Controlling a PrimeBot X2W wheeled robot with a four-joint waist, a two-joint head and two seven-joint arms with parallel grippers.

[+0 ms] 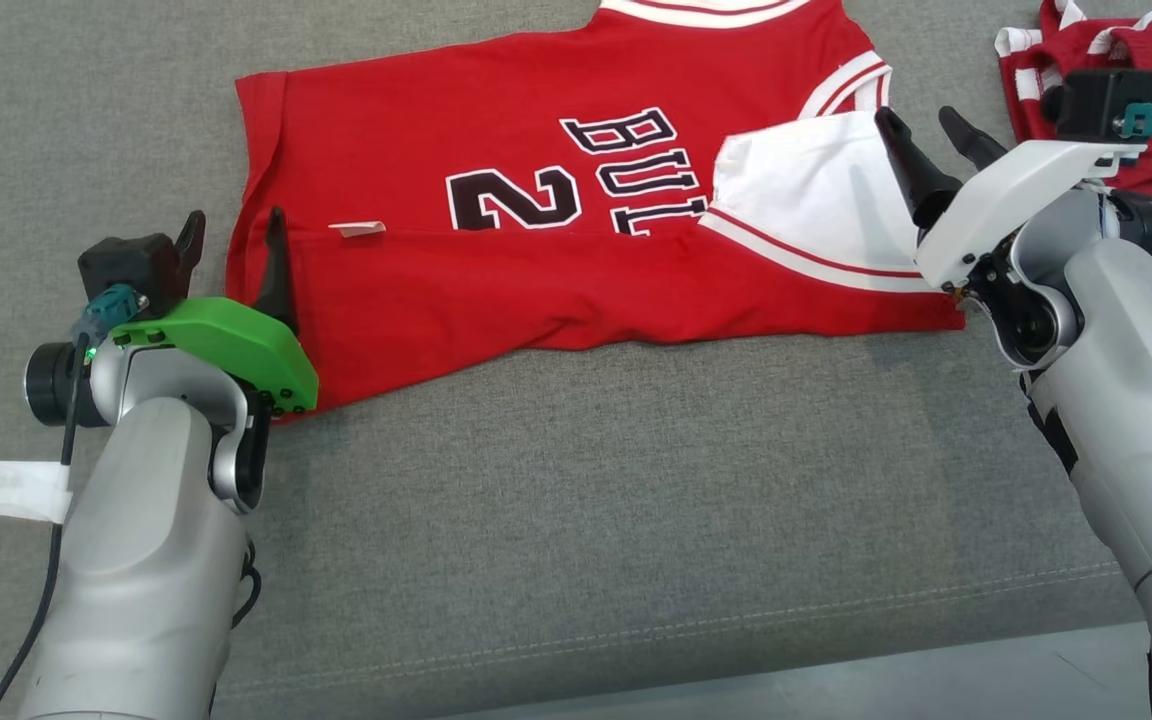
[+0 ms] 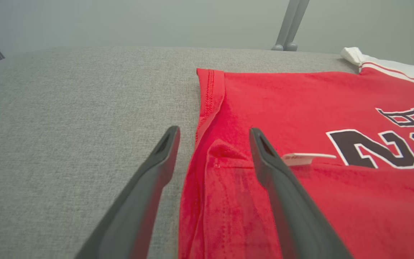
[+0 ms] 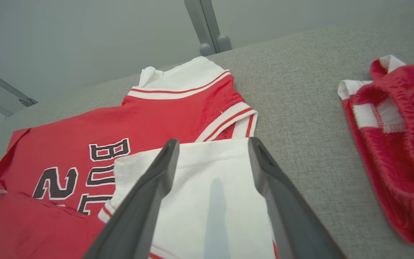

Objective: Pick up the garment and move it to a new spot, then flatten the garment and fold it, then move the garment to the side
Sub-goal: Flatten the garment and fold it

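The garment is a red basketball jersey with black-and-white lettering, lying on the grey cushion with its near long edge folded up over the front. A white flap with a red stripe is turned over at its right end. My left gripper stands open over the jersey's left hem, one finger on the cloth side, one over bare cushion. My right gripper is open above the white flap. Neither holds anything.
A second red-and-white garment lies bunched at the far right, also seen as a heap in the right wrist view. The grey cushion has free room in front. A grey metal post stands behind the cushion.
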